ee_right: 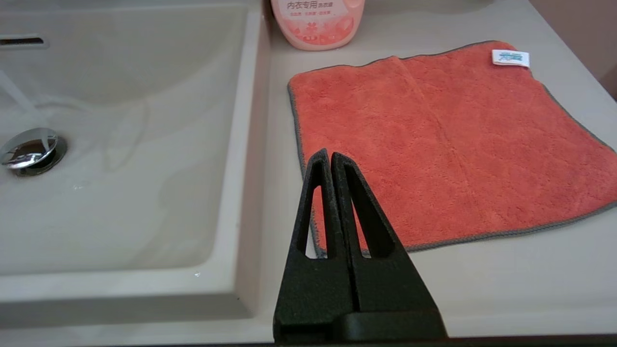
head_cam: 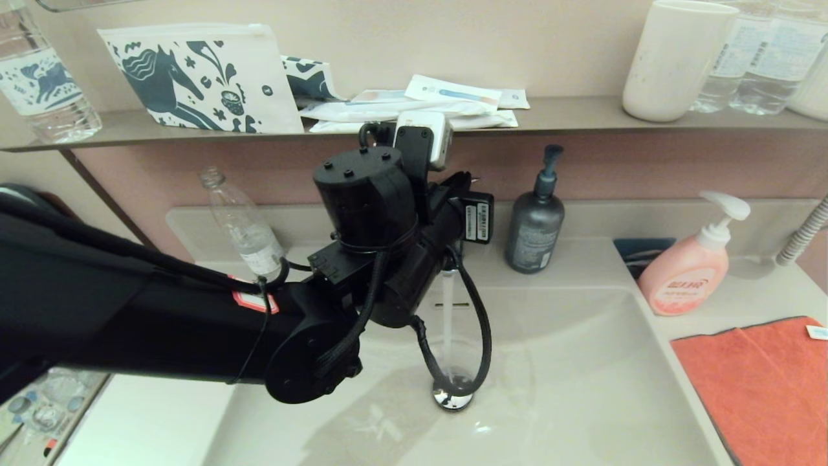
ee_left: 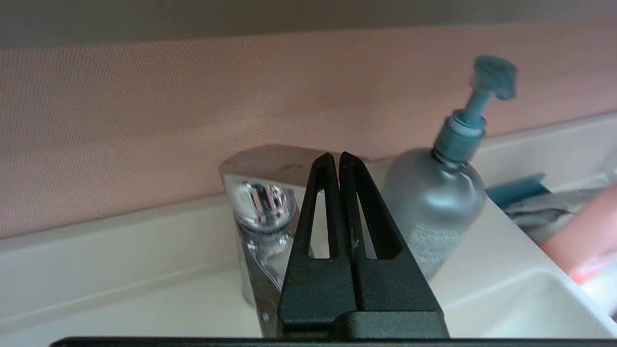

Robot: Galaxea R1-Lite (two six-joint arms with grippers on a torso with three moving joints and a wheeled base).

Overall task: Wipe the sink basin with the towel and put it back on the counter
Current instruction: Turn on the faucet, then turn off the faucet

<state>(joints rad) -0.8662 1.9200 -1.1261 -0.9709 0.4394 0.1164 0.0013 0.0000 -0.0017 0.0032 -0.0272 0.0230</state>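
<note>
The orange-coral towel (head_cam: 763,382) (ee_right: 434,144) lies flat on the counter (head_cam: 770,285) (ee_right: 506,279), right of the sink basin (head_cam: 569,375) (ee_right: 120,193). A thin stream of water (head_cam: 447,317) falls onto the chrome drain stopper (head_cam: 453,396) (ee_right: 30,150). My left arm (head_cam: 375,213) reaches across the basin to the tap. The left gripper (ee_left: 336,156) is shut and empty, its tips level with the chrome faucet (ee_left: 262,212) lever. My right gripper (ee_right: 329,155), shut and empty, hovers over the towel's near corner by the basin rim; the head view does not show it.
A grey pump bottle (head_cam: 535,226) (ee_left: 436,207) stands just right of the faucet. The pink soap pump bottle (head_cam: 689,272) (ee_right: 318,21) stands behind the towel. A clear plastic bottle (head_cam: 242,223) sits at the back left. The wall shelf (head_cam: 569,116) overhangs the back ledge.
</note>
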